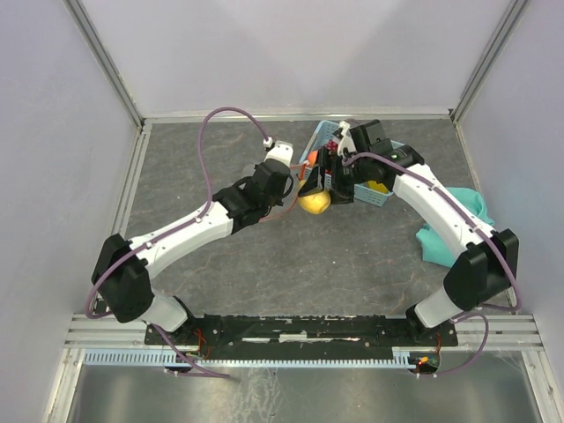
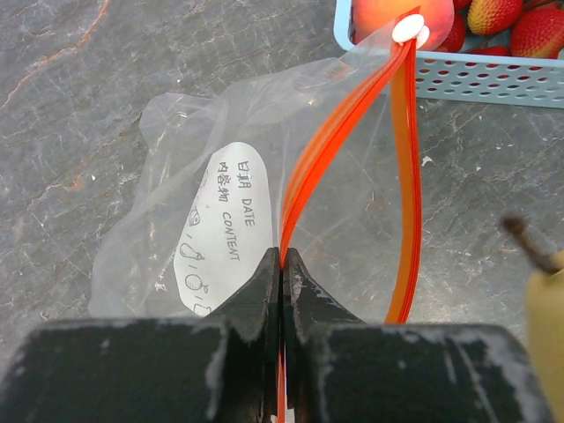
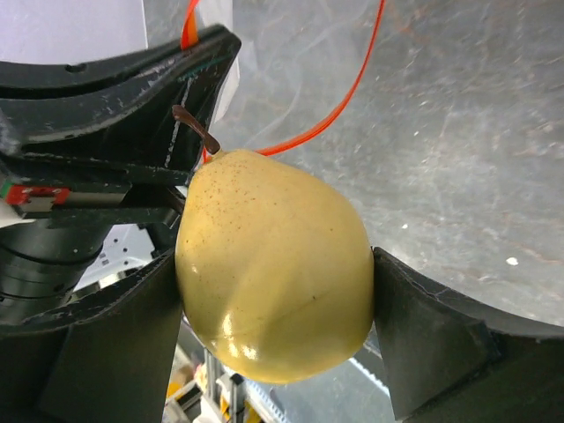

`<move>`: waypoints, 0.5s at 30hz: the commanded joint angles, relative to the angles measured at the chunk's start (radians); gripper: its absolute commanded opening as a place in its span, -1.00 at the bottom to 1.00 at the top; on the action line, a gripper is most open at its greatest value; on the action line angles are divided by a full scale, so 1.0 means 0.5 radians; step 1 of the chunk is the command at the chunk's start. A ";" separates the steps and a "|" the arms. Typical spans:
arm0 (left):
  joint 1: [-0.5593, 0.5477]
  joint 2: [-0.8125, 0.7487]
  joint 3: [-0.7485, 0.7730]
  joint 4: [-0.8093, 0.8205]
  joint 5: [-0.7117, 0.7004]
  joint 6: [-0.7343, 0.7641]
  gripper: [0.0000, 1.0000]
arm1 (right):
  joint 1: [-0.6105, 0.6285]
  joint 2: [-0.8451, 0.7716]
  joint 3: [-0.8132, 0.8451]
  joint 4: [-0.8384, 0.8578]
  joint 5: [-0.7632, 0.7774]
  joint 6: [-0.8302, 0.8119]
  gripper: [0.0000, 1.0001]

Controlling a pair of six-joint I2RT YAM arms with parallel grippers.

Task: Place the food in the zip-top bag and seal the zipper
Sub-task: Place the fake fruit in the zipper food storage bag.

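My left gripper (image 2: 282, 256) is shut on one lip of the zipper (image 2: 335, 141), the red-orange strip along the mouth of the zip-top bag (image 2: 264, 132). The mouth gapes open, with the white slider (image 2: 407, 28) at its far end by the basket. The bag's white label (image 2: 220, 229) faces up. My right gripper (image 3: 273, 295) is shut on a yellow pear-shaped toy fruit (image 3: 273, 282) with a brown stem, held just beside the bag's mouth and the left gripper (image 3: 132, 97). The top view shows the fruit (image 1: 315, 202) between both grippers.
A light-blue basket (image 2: 493, 84) stands just behind the bag and holds a peach (image 2: 388, 13) and red pieces (image 2: 529, 26). It also shows in the top view (image 1: 379, 198). A teal cloth (image 1: 458, 220) lies at the right under the right arm.
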 commanded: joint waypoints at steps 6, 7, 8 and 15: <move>0.006 -0.165 -0.040 0.166 0.091 0.061 -0.95 | 0.038 0.226 0.099 -0.057 -0.311 0.082 -0.29; 0.008 -0.173 -0.040 0.165 0.111 0.068 -0.95 | 0.043 0.240 0.108 -0.033 -0.322 0.088 -0.29; 0.008 -0.178 -0.040 0.163 0.127 0.072 -0.95 | 0.044 0.253 0.122 -0.006 -0.335 0.091 -0.29; -0.022 -0.197 -0.033 0.102 0.194 0.111 -0.95 | 0.044 0.374 0.224 0.202 -0.439 0.256 -0.30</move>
